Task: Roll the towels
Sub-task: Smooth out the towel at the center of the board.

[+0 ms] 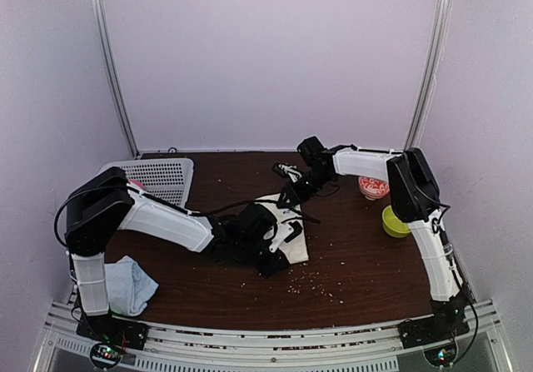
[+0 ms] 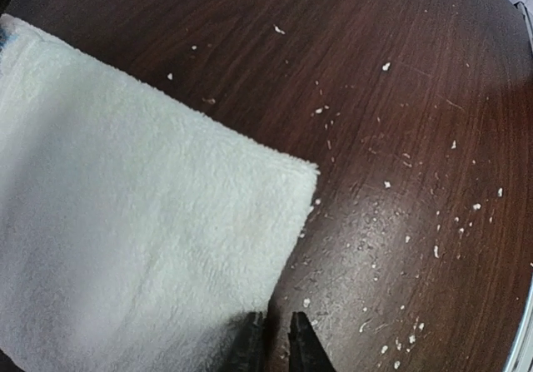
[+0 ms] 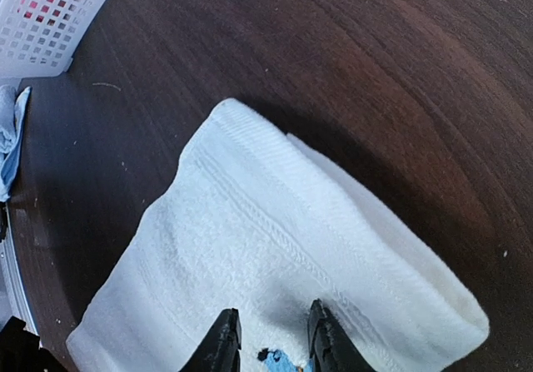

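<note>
Pale walls stand around a dark brown wooden worktop (image 1: 358, 255) with small white crumbs (image 2: 387, 185) scattered on it. At the back left sits a white plastic basket full of little holes (image 1: 166, 172). Something pink or red (image 3: 37, 2) lies inside the basket and shows through the holes. What it is cannot be told.

A cream-white fluffy cloth towel (image 2: 125, 239) lies in the middle of the worktop, with one part folded over on itself. A pale blue cloth towel (image 1: 129, 285) lies bunched up at the near left corner. It is outside the basket and well apart from the cream-white towel. On the right side a small yellow-green bowl (image 1: 395, 220) sits on the bare worktop. A small pink and white bowl (image 1: 373, 187) sits just behind it.

The left arm (image 1: 162, 220) reaches to the near end of the cream-white towel. The left jaws are almost closed, with only a thin gap, and nothing shows in that gap. They are right at the towel's edge, near its corner.

The right arm (image 1: 366, 164) reaches to the far end of the same towel. The right jaws stand partly open just over the cloth, with a tiny blue bit (image 3: 275, 357) between them. Whether they pinch the towel cannot be told.
</note>
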`<state>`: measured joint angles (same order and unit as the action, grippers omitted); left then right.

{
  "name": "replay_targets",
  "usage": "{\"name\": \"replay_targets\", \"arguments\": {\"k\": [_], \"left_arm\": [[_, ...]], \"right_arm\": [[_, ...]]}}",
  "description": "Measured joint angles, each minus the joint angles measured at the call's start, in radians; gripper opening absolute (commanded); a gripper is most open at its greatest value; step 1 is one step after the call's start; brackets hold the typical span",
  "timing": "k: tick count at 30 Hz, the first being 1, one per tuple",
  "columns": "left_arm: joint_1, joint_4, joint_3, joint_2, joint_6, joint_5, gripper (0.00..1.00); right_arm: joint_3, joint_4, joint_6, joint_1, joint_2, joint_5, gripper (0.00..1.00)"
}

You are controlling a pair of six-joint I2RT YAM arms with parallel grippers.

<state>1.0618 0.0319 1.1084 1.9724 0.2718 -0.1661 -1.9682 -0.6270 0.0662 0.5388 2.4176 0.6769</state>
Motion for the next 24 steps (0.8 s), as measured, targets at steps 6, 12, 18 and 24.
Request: {"name": "replay_targets", "arguments": {"k": [6, 12, 18, 24], "left_arm": [[0.002, -0.015, 0.000, -0.100, 0.012, 0.057, 0.17], [-0.007, -0.027, -0.006, -0.141, 0.032, 0.147, 0.11], [-0.017, -0.040, -0.066, -0.100, 0.056, 0.167, 0.11], [-0.017, -0.035, -0.079, -0.068, 0.066, 0.154, 0.15]], "right_arm": [[0.152, -0.042, 0.066, -0.006, -0.199, -0.019, 0.37], [0.314, -0.026, 0.117, -0.022, -0.520, -0.031, 0.37], [0.513, 0.022, 0.149, -0.033, -0.608, -0.037, 0.37], [0.671, 0.054, 0.156, -0.035, -0.609, -0.036, 0.37]]}}
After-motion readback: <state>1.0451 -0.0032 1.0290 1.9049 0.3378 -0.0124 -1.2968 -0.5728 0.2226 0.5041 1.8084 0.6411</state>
